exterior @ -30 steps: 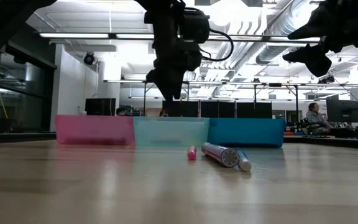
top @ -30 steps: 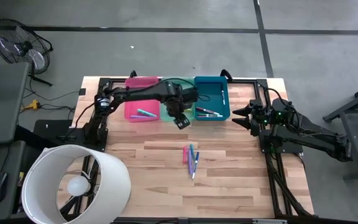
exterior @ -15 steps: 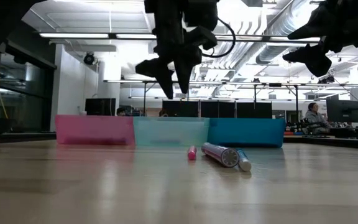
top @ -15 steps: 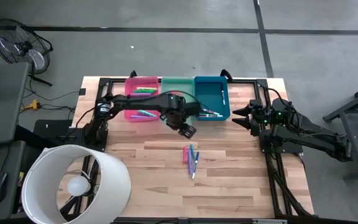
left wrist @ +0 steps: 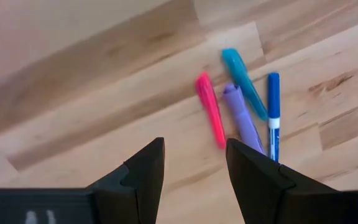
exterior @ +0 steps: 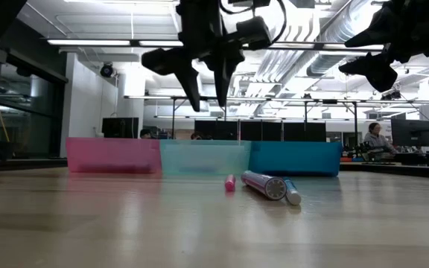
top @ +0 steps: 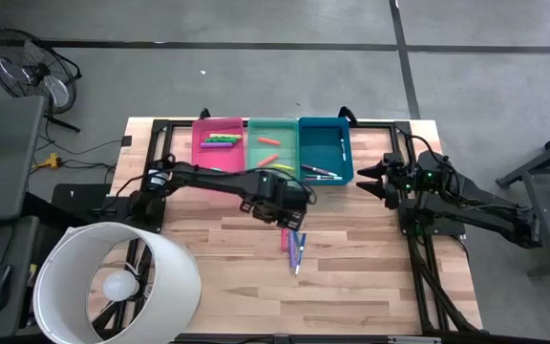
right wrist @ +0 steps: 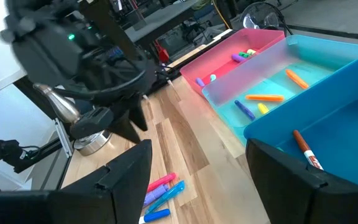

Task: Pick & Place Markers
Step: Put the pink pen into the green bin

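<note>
Lampshade (top: 117, 282), white and round, crowds the near left corner of the wooden surface (top: 227, 277). Along the far edge stand the pink bin (top: 218, 145), green bin (top: 272, 148) and blue bin (top: 325, 148), touching side by side, each with markers inside. Four loose markers (top: 294, 245) lie bunched mid-surface, bare wood all around them. The left gripper (top: 290, 216) hangs above the bunch's far end, fingers (left wrist: 143, 171) apart and empty. The right gripper (top: 369, 179) waits over the right part of the surface, raised, fingers (right wrist: 124, 171) spread, holding nothing.
</note>
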Robot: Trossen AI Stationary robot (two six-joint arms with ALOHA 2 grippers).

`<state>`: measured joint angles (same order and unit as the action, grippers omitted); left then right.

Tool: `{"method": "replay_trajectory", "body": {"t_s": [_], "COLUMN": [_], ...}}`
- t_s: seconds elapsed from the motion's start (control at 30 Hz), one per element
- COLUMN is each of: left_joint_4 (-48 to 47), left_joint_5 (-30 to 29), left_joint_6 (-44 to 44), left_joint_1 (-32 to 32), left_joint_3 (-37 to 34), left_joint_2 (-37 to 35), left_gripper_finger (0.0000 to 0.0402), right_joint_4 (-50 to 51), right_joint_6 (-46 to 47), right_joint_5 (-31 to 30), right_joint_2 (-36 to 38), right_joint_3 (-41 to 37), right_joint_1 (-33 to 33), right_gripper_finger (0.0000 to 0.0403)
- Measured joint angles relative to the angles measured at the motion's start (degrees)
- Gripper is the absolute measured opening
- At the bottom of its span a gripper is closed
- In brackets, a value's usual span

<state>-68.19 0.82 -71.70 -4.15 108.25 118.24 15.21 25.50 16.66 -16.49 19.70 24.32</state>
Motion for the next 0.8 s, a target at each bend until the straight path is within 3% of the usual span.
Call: {"method": "replay_trajectory", "body": {"t_s": [0.27, 0.4, 0.47, 0.8], "left_joint_4": [2.16, 5.01, 0.66, 2.15], "left_joint_5": [-1.36, 0.83, 1.50, 1.30], "left_joint_6": [-7.97, -8.31, -8.31, -8.52], "left_joint_1": [-3.34, -3.96, -4.28, -4.13], "left_joint_3": [0.79, 4.21, 4.72, 7.79], "left_joint_2": [3.55, 6.70, 7.50, 11.39], "left_gripper_finger": [0.0168, 0.0168, 0.0168, 0.0168], "right_joint_4": [0.01, 0.01, -0.01, -0.01], "right_joint_6": [0.00, 0.00, 0.00, 0.00], "right_joint_5": [0.01, 0.01, -0.01, -0.01], "right_joint_2": [0.00, 0.04, -0.12, -0.42], "right_joint_3": [0.00, 0.01, 0.04, 0.04], "right_joint_1": [0.00, 0.00, 0.02, 0.02], "right_gripper_finger": [0.0250, 0.0250, 0.0250, 0.0250]}}
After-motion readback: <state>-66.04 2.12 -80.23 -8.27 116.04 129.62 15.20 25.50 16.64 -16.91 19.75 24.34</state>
